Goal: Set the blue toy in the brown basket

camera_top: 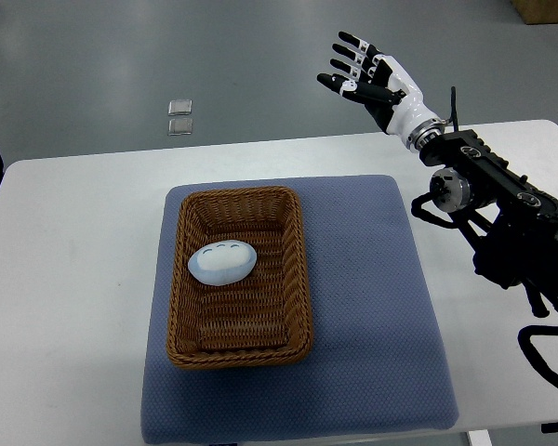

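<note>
The blue toy (221,263) is seen lying inside the brown basket (298,279), its long axis running left to right. The right hand (367,79) is raised well apart — up and to the toy's right — fingers spread, nothing held. The placing is judged done.

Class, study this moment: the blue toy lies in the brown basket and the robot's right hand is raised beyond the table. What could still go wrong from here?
1. The right hand hovers open past the table's far edge; its forearm reaches over the table, so a careless retreat might sweep the blue mat and shift the brown basket.
2. The rounded blue toy could roll inside if the basket is jolted.
</note>
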Action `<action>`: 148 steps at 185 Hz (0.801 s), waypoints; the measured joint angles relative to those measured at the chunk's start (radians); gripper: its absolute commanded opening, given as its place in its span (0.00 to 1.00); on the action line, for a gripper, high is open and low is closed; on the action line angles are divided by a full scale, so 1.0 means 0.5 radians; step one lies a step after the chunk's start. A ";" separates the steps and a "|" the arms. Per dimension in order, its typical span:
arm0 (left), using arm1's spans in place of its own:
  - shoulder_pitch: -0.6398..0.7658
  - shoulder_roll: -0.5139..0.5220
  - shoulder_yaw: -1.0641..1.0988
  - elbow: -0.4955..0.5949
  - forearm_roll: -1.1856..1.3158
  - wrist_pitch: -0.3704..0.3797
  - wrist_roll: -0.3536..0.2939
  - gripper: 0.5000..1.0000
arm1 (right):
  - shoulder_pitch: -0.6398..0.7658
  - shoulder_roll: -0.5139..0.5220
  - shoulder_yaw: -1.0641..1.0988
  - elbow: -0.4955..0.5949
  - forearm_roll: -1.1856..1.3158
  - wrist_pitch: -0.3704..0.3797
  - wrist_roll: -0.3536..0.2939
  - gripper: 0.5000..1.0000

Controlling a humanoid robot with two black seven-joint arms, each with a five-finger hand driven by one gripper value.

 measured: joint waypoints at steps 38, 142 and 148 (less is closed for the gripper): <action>0.000 0.000 0.000 0.000 0.000 0.000 0.000 1.00 | -0.035 0.006 -0.001 -0.186 0.148 -0.112 0.043 0.80; 0.007 0.000 0.000 0.000 0.000 0.000 0.000 1.00 | -0.104 0.017 -0.006 -0.351 0.652 -0.246 0.125 0.81; 0.008 0.000 0.000 0.000 0.000 0.000 0.000 1.00 | -0.108 0.018 -0.008 -0.351 0.653 -0.247 0.155 0.81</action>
